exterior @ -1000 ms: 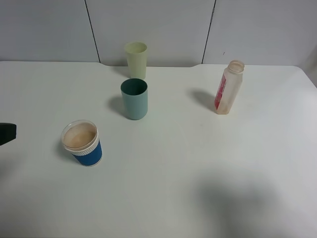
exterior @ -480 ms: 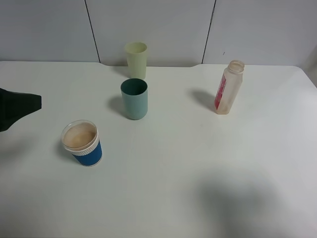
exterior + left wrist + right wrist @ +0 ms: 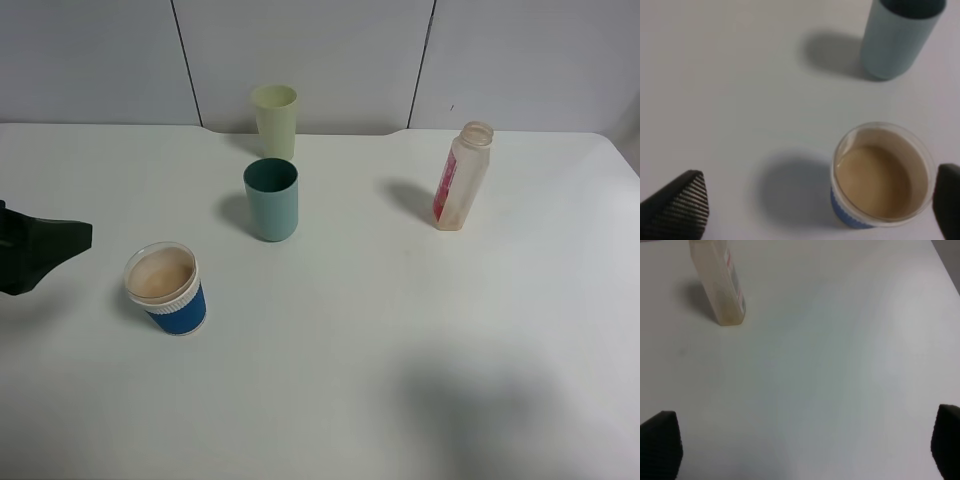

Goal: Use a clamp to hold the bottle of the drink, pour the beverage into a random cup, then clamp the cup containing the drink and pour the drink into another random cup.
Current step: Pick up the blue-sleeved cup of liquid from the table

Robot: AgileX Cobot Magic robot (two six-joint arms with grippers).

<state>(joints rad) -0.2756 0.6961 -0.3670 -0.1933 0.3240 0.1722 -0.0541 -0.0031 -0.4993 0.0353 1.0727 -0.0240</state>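
Note:
The cup containing the drink (image 3: pixel 166 291), blue below with a white ribbed band, stands at the front left and holds tan liquid. My left clamp (image 3: pixel 62 240) shows as a dark shape at the left edge, a short way left of that cup. In the left wrist view the left clamp (image 3: pixel 812 207) is open, and the cup (image 3: pixel 882 175) stands just ahead, close to one fingertip (image 3: pixel 947 200). The teal tumbler (image 3: pixel 271 199) stands behind it. At the right rear is the bottle (image 3: pixel 461 176), upright and uncapped. The right clamp (image 3: pixel 802 447) is open, well short of the bottle (image 3: pixel 720 282).
A pale yellow-green tumbler (image 3: pixel 275 120) stands at the back, right behind the teal one. The white table (image 3: pixel 380 330) ends at a grey wall behind. A soft shadow lies on the table's front right. The right arm is outside the exterior view.
The left clamp has come in from the left edge, moving right toward the blue cup. Cups and bottle have not moved.

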